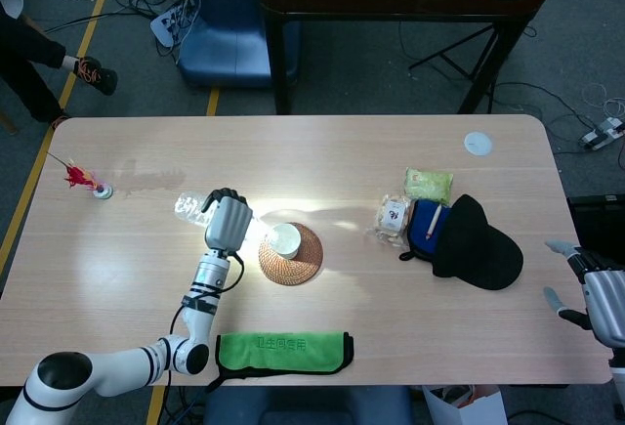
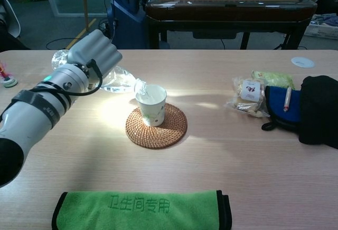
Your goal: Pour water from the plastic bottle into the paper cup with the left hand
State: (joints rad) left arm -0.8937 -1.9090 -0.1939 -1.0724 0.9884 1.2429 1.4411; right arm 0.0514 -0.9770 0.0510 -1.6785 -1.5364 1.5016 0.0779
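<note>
From the chest view we see our left hand [image 2: 94,52] wrapped around the plastic bottle [image 2: 122,79], which lies tipped nearly flat with its mouth just over the rim of the paper cup [image 2: 151,104] standing on the woven coaster [image 2: 168,130], a green cloth [image 2: 141,210] at the near worktop [image 2: 253,161] edge. Only the head view shows our right hand [image 1: 598,296], off the worktop's right edge with fingers apart and holding nothing, and the bottle's base poking out behind the left hand. The black cap [image 1: 479,244] lies well right of the cup.
</note>
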